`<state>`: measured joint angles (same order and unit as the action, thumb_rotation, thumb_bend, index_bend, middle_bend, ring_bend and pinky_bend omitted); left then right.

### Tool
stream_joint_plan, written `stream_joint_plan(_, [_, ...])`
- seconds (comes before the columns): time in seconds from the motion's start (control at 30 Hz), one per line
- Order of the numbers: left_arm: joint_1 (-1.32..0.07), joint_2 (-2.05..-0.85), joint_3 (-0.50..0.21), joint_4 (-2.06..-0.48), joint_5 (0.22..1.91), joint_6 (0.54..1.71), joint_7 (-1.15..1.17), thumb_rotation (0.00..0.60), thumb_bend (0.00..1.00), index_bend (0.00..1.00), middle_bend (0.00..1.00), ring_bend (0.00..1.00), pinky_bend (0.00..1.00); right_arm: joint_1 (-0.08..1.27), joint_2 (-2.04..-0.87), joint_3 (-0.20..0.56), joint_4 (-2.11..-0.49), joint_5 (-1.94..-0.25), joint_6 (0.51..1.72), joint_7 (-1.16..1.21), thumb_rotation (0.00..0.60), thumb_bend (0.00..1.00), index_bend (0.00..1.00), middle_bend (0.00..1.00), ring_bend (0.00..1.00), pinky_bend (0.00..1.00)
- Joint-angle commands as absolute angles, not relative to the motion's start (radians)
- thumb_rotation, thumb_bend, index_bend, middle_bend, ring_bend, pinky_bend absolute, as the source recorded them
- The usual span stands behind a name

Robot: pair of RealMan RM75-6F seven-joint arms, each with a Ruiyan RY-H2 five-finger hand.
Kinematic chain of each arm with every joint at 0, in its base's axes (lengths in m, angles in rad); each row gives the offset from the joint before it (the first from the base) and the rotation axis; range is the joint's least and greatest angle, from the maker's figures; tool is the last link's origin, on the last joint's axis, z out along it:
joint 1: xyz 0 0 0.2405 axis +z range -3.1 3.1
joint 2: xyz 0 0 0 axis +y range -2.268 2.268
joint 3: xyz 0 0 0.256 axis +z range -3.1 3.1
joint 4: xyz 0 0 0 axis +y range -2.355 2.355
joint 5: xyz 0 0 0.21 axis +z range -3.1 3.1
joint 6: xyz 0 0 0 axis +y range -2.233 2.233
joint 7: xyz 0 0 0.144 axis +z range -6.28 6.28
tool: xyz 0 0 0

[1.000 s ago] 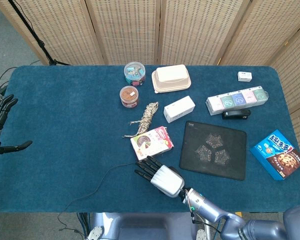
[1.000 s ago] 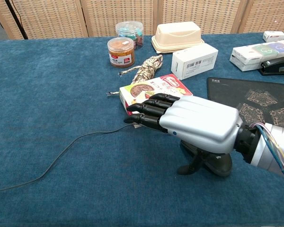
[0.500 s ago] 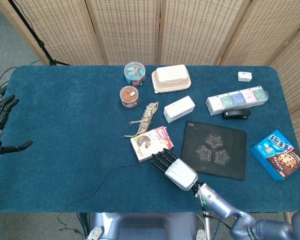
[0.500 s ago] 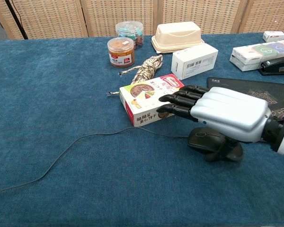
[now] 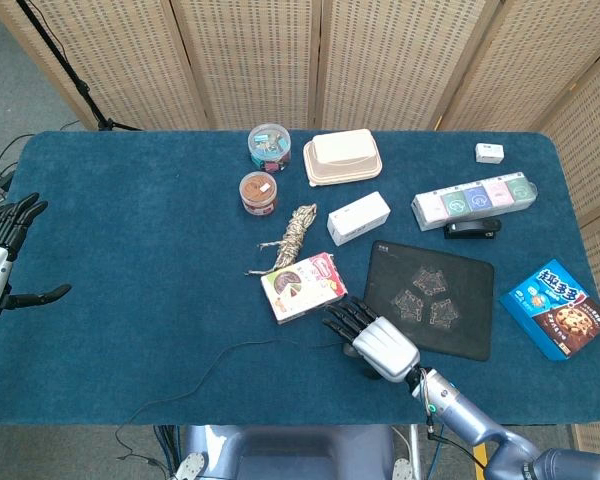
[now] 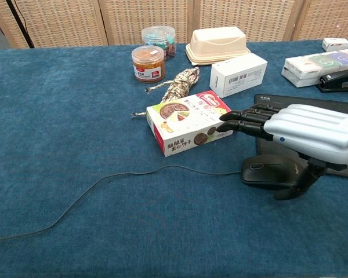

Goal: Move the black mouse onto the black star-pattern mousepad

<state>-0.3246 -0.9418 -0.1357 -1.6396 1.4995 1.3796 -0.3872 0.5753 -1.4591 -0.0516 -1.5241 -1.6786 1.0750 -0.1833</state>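
The right robot hand point(image 6: 304, 136) is lying over the black mouse point(image 6: 271, 171), grasping it with the thumb curling against its near side and fingers stretching toward the snack box point(image 6: 188, 122); the mouse is sitting on the tabletop point(image 6: 75, 127) at the star-pattern mousepad point(image 5: 432, 297) edge. Only the head view is showing the left robot hand point(image 5: 2, 262), released, fingers spreading, and it is hiding nothing.

Black mouse point(image 6: 268, 171) rear hidden under right hand point(image 6: 304, 134); mousepad point(image 6: 276, 102) mostly uncovered.
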Motion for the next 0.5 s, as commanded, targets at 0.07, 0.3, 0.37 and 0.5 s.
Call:
stream_joint_plan(0.07, [-0.324,-0.941,-0.136,-1.640,1.499,1.380,-0.387,0.600,0.05,0.00,0.00,0.00,0.00,0.590,-1.446,-0.052,-1.545,-1.656,1.039,-0.134,0.600,0.00,0.08,0.02,0.00,0.10])
stream_joint_plan(0.3, [-0.320,-0.939,-0.138,-1.636,1.496,1.381,-0.393,0.600,0.05,0.00,0.00,0.00,0.00,0.609,-1.457,-0.036,-1.531,-1.613,0.989,-0.103,0.600,0.00,0.11,0.10,0.06,0.20])
stream_joint_plan(0.37, [-0.320,-0.939,-0.138,-1.635,1.494,1.381,-0.396,0.600,0.05,0.00,0.00,0.00,0.00,0.611,-1.462,-0.034,-1.528,-1.606,0.983,-0.101,0.600,0.00,0.15,0.16,0.12,0.26])
stream_joint_plan(0.5, [-0.319,-0.938,-0.140,-1.632,1.492,1.379,-0.400,0.600,0.05,0.00,0.00,0.00,0.00,0.607,-1.482,-0.027,-1.508,-1.602,0.998,-0.099,0.600,0.00,0.21,0.23,0.19,0.32])
